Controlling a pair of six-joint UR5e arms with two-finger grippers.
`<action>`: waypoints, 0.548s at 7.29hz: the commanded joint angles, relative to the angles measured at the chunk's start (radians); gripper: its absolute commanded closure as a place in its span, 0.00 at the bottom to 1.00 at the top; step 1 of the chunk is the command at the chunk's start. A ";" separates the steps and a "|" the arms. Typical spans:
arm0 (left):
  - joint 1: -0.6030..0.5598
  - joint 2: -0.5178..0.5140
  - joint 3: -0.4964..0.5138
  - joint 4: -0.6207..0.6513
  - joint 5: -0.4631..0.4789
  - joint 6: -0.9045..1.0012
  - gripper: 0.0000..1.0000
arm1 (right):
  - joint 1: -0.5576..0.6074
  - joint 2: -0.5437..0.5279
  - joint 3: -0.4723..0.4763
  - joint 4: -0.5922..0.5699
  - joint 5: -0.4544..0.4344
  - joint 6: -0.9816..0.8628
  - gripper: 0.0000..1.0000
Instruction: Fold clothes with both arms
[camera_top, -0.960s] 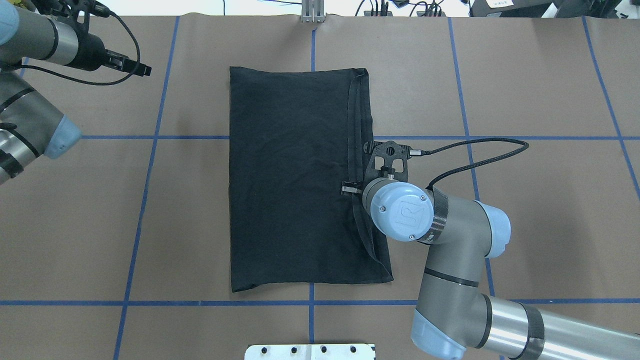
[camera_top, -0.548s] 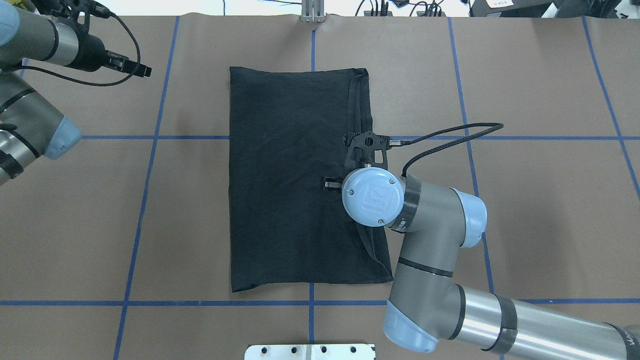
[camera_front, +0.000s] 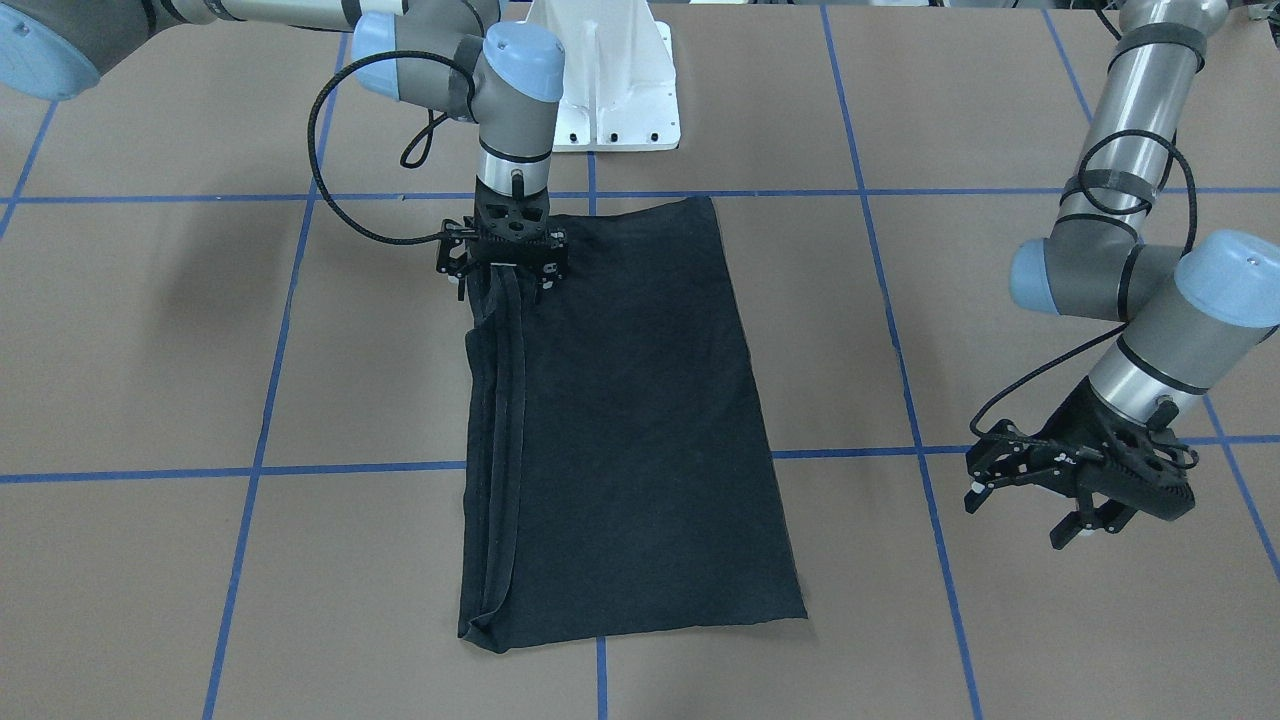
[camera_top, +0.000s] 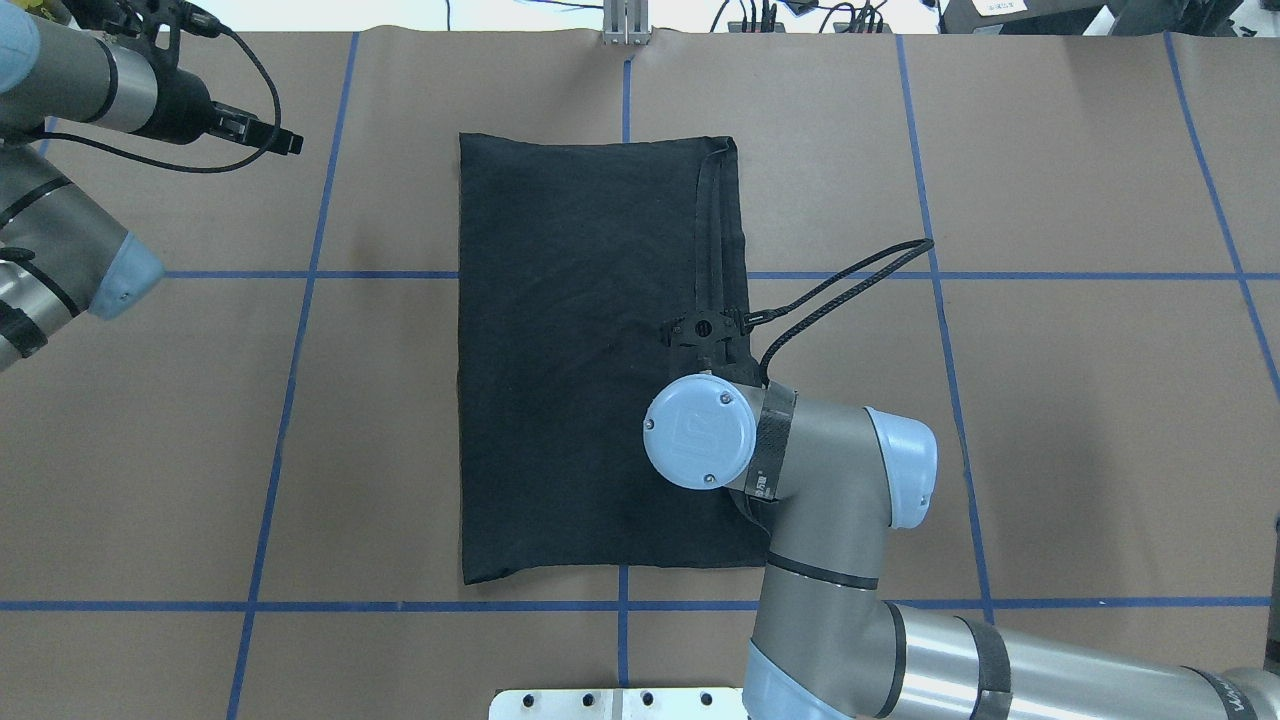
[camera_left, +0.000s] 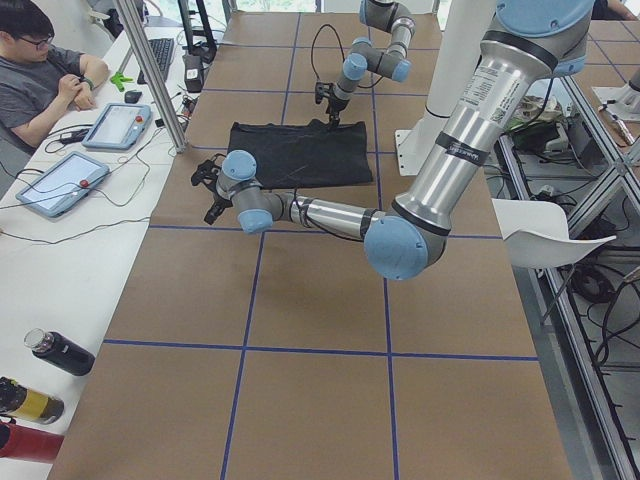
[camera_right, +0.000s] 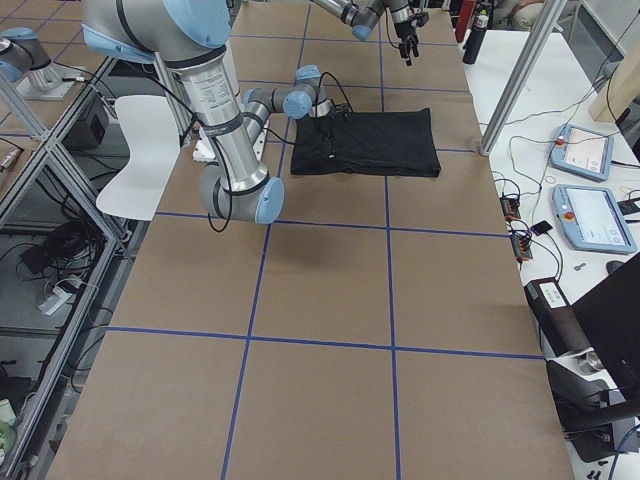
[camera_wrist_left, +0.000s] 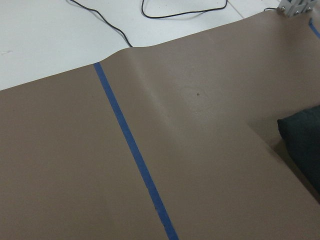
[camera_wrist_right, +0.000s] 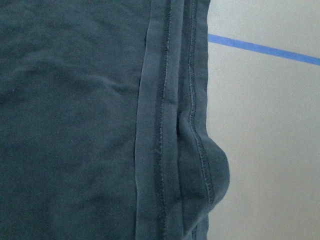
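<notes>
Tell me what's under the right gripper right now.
Below the right gripper lie the stacked hem edges of the folded black T-shirt, with bare table just beside them. Whatever sits between the folded layers is covered.

Robotics lab, teach pendants (camera_right: 595, 218), taped table (camera_top: 1050, 450)

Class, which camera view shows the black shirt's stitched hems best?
Right wrist view: the hems run down the middle of the frame, stitching clear. Overhead and front views show thin lines; side views, too small; left wrist, none.
</notes>
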 joint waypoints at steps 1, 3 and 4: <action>0.000 0.000 -0.001 0.000 0.000 -0.004 0.00 | -0.033 0.004 -0.005 -0.027 -0.002 -0.039 0.06; 0.002 0.000 -0.001 0.000 0.000 -0.004 0.00 | -0.013 -0.006 0.008 -0.071 -0.005 -0.146 0.12; 0.002 0.000 -0.001 -0.002 0.000 -0.006 0.00 | 0.002 -0.018 0.009 -0.073 -0.005 -0.162 0.14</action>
